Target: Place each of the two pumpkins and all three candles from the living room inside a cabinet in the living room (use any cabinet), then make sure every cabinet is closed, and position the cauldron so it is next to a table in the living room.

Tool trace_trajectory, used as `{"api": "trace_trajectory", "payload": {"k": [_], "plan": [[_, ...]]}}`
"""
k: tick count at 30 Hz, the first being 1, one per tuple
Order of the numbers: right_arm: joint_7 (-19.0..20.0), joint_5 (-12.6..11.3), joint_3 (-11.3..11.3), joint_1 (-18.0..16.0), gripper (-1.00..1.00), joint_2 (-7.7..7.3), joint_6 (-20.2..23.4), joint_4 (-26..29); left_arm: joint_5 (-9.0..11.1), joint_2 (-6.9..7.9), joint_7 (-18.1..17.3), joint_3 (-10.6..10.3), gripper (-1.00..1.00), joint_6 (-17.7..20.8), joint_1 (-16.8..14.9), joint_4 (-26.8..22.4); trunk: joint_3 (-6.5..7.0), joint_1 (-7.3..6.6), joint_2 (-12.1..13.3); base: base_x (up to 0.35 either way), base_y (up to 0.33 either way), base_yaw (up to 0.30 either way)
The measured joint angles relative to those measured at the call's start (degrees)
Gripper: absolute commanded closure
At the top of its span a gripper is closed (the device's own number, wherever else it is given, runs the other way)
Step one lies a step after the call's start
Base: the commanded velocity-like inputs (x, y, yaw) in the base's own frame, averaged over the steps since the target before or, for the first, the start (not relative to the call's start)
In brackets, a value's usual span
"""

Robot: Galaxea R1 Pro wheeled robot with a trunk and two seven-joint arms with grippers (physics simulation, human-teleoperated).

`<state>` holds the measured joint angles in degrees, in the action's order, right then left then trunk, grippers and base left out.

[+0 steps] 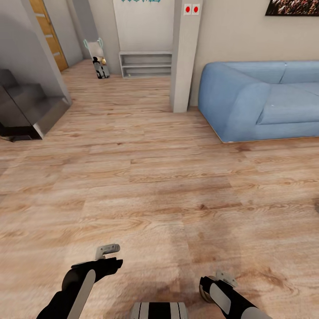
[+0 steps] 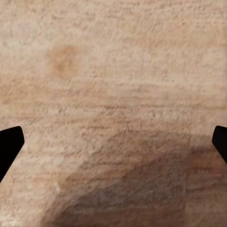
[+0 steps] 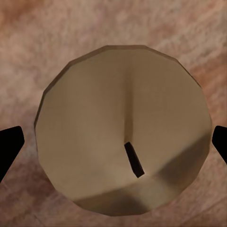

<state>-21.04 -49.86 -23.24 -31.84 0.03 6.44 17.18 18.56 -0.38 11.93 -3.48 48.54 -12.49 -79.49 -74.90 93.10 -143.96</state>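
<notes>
The head view looks down over a light wood plank floor (image 1: 155, 177) in the living room, with a blue upholstered corner sofa (image 1: 261, 99) at the right against a pale wall and a square off-white pillar (image 1: 185, 55) just beside its near end. A low white open shelf unit (image 1: 145, 64) stands against the far wall beyond the pillar, and a dark grey stepped block (image 1: 26, 108) sits at the left edge. The left gripper (image 1: 107, 250) is held low over bare floor, at the end of a black forearm with a pale stripe; in the left wrist view its two dark fingertips (image 2: 9, 144) show at opposite edges with only wood planking between them, so its jaws stand wide apart and hold nothing. The right gripper (image 1: 223, 279) sits low at the right, and a rounded beige form shows against its wrist. In the right wrist view a short stubby beige-grey candle (image 3: 124, 130), seen end-on with its small dark wick (image 3: 134, 159), lies between the two dark fingertips (image 3: 10, 146); the candle is at this gripper, above the floor, but whether the fingers press its sides cannot be told from these angles.
</notes>
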Motion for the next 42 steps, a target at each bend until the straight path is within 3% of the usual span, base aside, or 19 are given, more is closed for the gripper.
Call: {"api": "trace_trajectory", "payload": {"k": [10,13,37,38,42], "plan": [[0.0,-0.03,-0.02,-0.01,-1.0,-0.04,-0.01,-0.08,0.0,-0.05,0.0,0.0,-1.0,-0.03,-0.02,-0.03,0.0,0.0,0.0,0.0,0.0,0.0],[-0.04,-0.05,-0.01,-0.02,-1.0,-0.02,0.0,-0.08,0.0,-0.05,0.0,0.0,-1.0,-0.03,0.0,0.0,-0.66,0.08,-0.04,0.0,0.0,0.0],[-0.09,-0.03,-0.09,-0.01,-1.0,0.0,0.0,-0.08,0.0,-0.06,0.0,0.0,-1.0,-0.04,-0.03,0.01,-0.67,0.08,-0.04,0.0,0.0,0.0],[-0.09,-0.04,-0.09,-0.03,1.0,0.0,0.0,-0.08,0.0,-0.06,0.0,0.0,-1.0,-0.04,-0.03,0.01,-0.67,0.08,-0.04,0.0,0.0,0.0],[-0.13,0.19,-0.04,-0.03,1.0,0.0,0.03,-0.09,0.0,-0.05,0.0,0.0,-1.0,-0.08,-0.01,0.01,-0.66,0.08,-0.04,0.0,0.0,0.0]]}}
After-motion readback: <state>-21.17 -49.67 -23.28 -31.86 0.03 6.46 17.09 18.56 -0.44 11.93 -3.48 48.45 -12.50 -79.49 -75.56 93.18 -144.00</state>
